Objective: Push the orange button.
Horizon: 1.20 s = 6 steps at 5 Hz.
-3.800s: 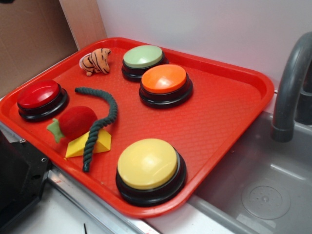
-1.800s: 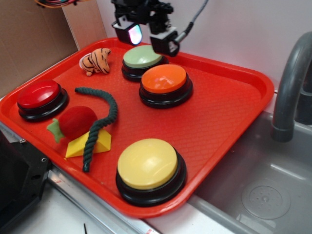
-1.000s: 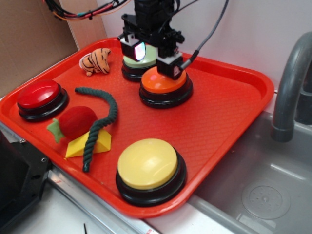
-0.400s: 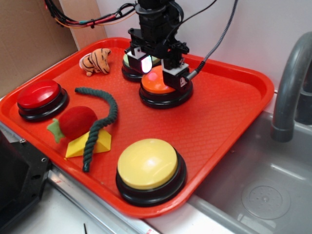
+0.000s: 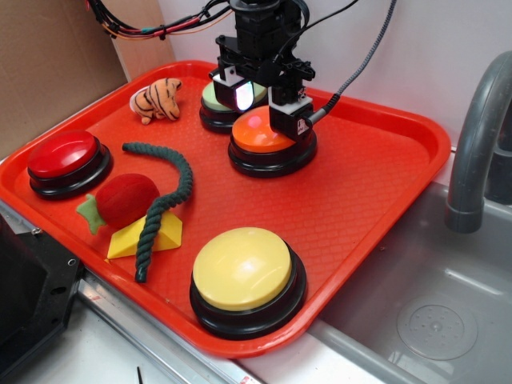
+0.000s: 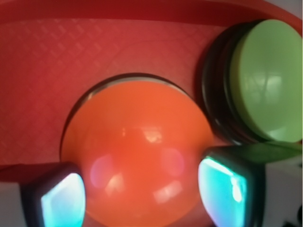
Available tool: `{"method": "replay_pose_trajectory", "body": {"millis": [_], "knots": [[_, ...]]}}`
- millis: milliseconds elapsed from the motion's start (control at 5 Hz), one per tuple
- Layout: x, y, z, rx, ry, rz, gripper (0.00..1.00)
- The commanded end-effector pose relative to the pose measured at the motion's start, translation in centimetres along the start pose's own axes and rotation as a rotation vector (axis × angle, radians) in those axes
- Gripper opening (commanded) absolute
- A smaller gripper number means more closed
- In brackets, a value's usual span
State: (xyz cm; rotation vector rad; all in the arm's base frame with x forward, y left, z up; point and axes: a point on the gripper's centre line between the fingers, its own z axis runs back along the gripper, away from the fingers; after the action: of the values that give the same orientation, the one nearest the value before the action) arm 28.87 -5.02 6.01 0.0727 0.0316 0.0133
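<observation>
Nearest the camera, lower centre of the exterior frame: yellow button [image 5: 246,272], well clear of the action, no risk there. Left side: rope [image 5: 164,200] draped over the yellow wedge [image 5: 148,238], red plush fruit [image 5: 124,200], red button [image 5: 62,157] and toy tiger [image 5: 158,98], all well apart from the arm. Target, the orange button [image 5: 260,136], sits upper centre on the red tray [image 5: 376,184], with the gripper [image 5: 268,108] right over it. Jaws are spread wide and hold nothing; in the wrist view both fingertips [image 6: 222,189] straddle the dome near its lower edge. Can't tell from either view whether anything is actually touching the dome yet. Risk 1: with jaws this wide the pads may pass either side of the dome and land on the black base, so the cap isn't depressed. Risk 2: contact is off-centre, so a glossy curved top could let a finger skid off sideways. Risk 3: the green button [image 6: 265,80] sits just beside the orange one, near the right-hand finger in the wrist view; any drift that way presses the wrong button. Farthest: the tray rim and wall behind, no issue.
</observation>
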Motion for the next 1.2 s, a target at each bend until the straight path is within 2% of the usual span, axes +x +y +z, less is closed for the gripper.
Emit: {"method": "replay_pose_trajectory", "body": {"millis": [0,1000], "knots": [[0.8,0.8,3.8,-0.010,-0.108,0.004,1.00],[0.5,0.8,5.7,-0.028,-0.125,0.003,1.00]]}}
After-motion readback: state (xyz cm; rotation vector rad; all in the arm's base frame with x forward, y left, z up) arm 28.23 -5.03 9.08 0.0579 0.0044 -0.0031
